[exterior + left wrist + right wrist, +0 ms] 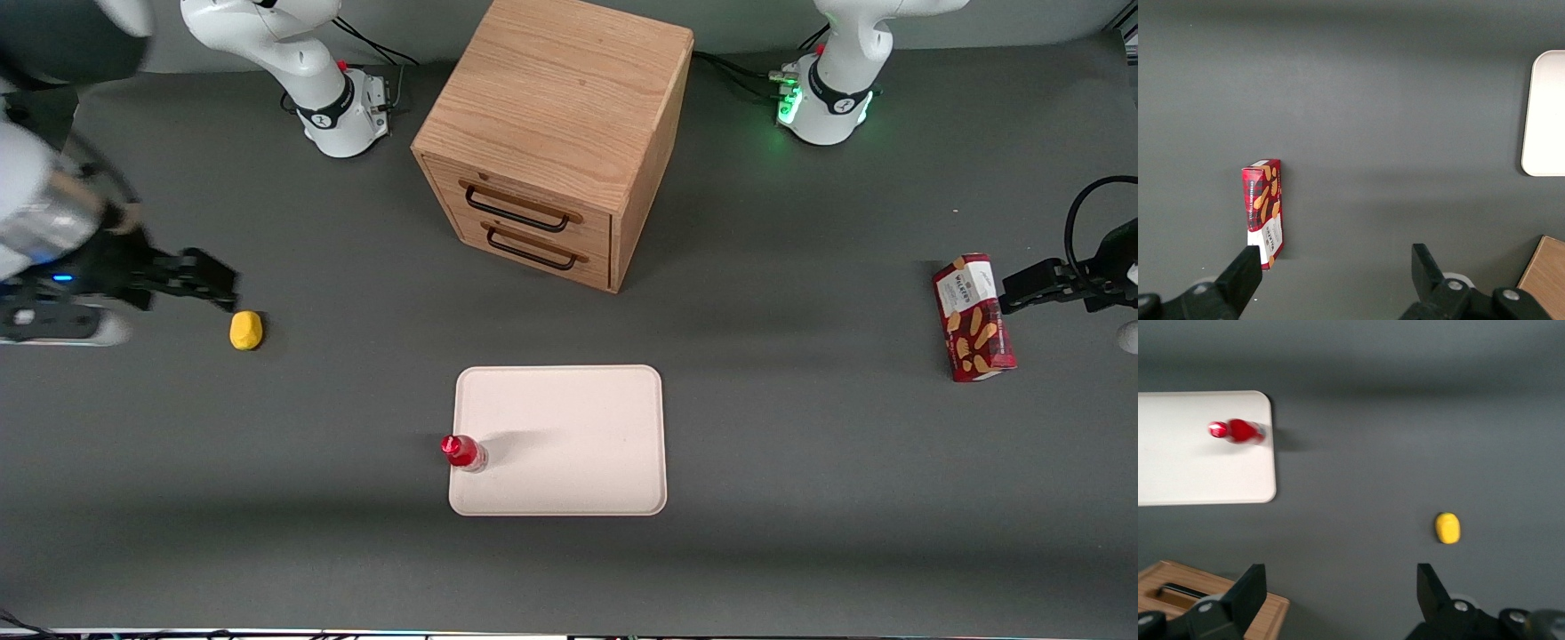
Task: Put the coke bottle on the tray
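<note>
Now I am holding my gripper (218,289) high over the table (800,462) at the working arm's end, well apart from the tray (569,418), with my forearm reaching in from the edge of the front view and the fingers (200,267) pointing toward the middle of the table. My claw is standing wide, with nothing between its two fingers (1251,587); only bare grey tabletop and a corner of the wooden cabinet are showing in the gap in my wrist camera. A yellow lemon-like object (246,330) is lying well below my fingertips, slightly nearer the front camera, and I am not touching it.

The coke bottle (462,452) is standing upright on the tray, right at the rim on the side toward my end of the table, in the corner nearer the front camera. From my wrist, the bottle (1237,431) is sitting inside the tray's (1198,473) edge.

A wooden drawer cabinet (556,133) is standing farther from the front camera than the tray. A red biscuit box (973,317) is lying toward the parked arm's end.
</note>
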